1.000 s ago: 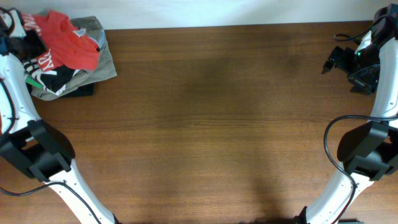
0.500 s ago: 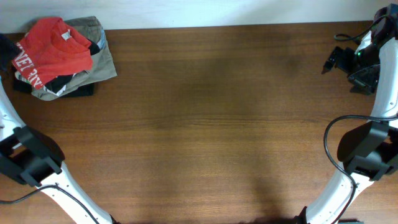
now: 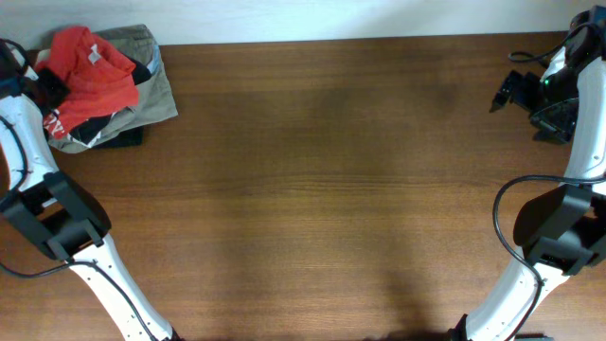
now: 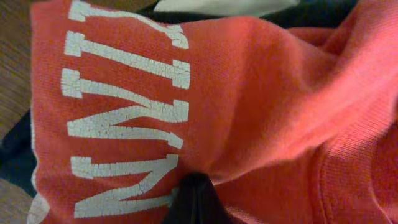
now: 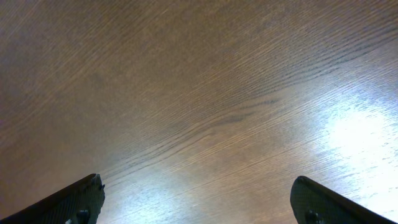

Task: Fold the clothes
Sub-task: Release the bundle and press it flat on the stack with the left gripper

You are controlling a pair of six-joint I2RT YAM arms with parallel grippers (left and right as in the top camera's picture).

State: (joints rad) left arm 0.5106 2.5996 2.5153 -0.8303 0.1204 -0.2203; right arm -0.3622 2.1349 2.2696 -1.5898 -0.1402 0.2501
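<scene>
The red-orange T-shirt (image 3: 90,68) lies bunched on top of a pile of clothes at the table's far left corner. In the left wrist view the shirt (image 4: 249,93) fills the frame, with its white block lettering on the left. My left gripper (image 3: 47,88) is at the pile's left side. Its dark fingers (image 4: 196,200) are pressed together with red fabric pinched at their tip. My right gripper (image 3: 507,92) is open and empty at the far right, above bare wood (image 5: 199,199).
Under the red shirt lie a khaki-olive garment (image 3: 156,90) and a black garment with white letters (image 3: 80,131). The brown wooden table (image 3: 331,189) stretches between the two arms. A pale wall edge runs along the table's far side.
The red shirt was spread out to the left with its lettering showing half a second ago. Now it is bunched up again, and my left arm is back over the pile's left side.
</scene>
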